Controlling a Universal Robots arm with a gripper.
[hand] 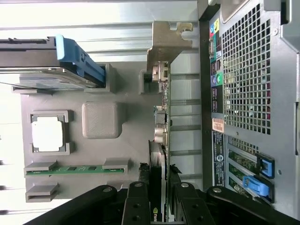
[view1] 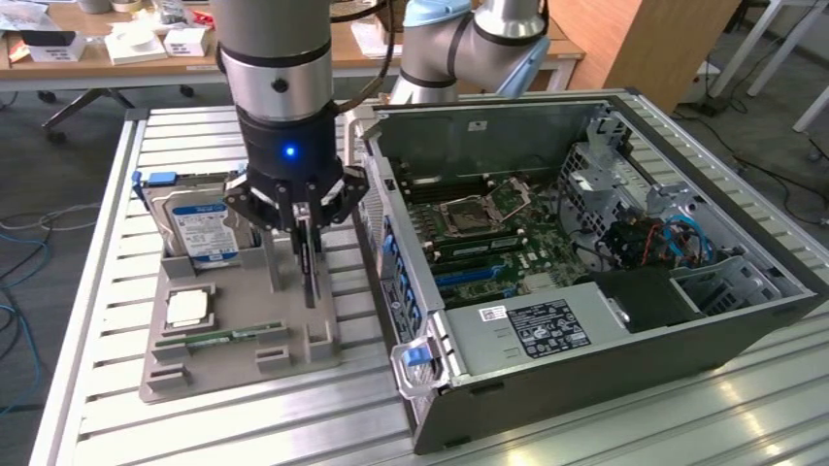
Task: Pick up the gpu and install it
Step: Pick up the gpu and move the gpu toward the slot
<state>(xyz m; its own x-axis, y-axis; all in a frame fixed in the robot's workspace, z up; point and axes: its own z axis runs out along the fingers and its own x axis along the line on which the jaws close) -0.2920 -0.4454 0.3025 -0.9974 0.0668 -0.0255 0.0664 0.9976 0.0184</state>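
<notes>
A robot arm's gripper point(view1: 303, 228) hangs over the grey parts tray point(view1: 247, 291), its two fingers clamped on the upper edge of the gpu point(view1: 309, 277). The thin dark card stands on edge along the side of the tray nearest the open computer case point(view1: 583, 243); whether it has left its slot in the tray cannot be told. In the wrist view the gpu point(hand: 161, 117) runs straight out from between the fingers point(hand: 140, 197), its grey metal end bracket point(hand: 166, 42) at the far end of the tray. At the tray's opposite side a hard drive point(view1: 201, 228) with a blue-white label stands upright. A square processor point(view1: 190, 308) and a green memory stick point(view1: 233, 337) lie flat in the tray's other holders. Tray and case both sit on a slatted metal table point(view1: 194, 427).
</notes>
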